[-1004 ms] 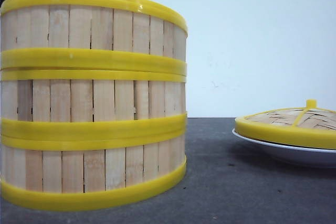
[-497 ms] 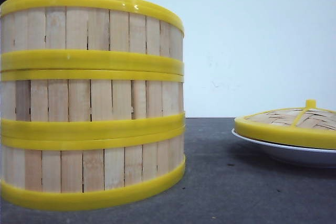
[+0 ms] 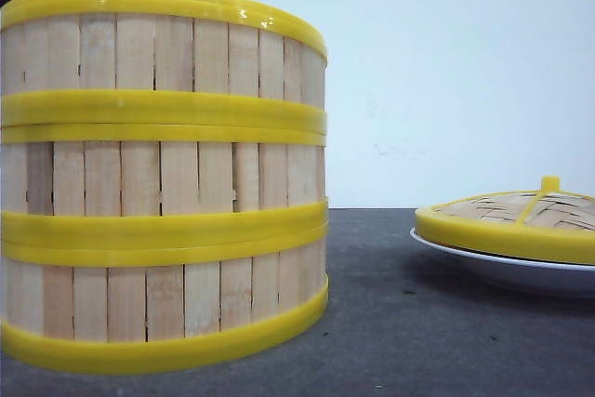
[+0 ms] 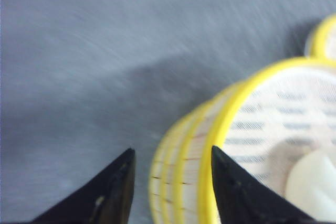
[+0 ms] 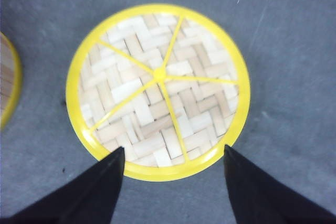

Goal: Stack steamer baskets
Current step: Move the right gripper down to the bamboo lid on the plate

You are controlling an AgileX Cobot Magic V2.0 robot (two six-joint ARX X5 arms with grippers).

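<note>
Three steamer baskets (image 3: 163,178) were seen in the front view, stacked one on another in a single column on the left of the dark counter (image 3: 418,323), the yellow rims meeting closely at each joint and the walls lined up without a visible lean. To the right, well apart from the stack, a woven lid (image 3: 516,216) was shown resting on a white plate (image 3: 502,271). In the left wrist view, which was blurred, the left pincer (image 4: 170,182) was shown open and empty, its dark fingers (image 4: 113,192) spread, one to each side of the top basket's rim, with nothing clamped between them; whether the rim was touched could not be told. A pale rounded thing, too blurred to name, was glimpsed inside the top basket. In the right wrist view the right pincer (image 5: 173,182) was shown open and empty above the lid, its tips clear of it. The stacking itself was judged to be done, since all three baskets stood in one pile; the lid, still on the plate, seemed to be left for the right arm to deal with.
</note>
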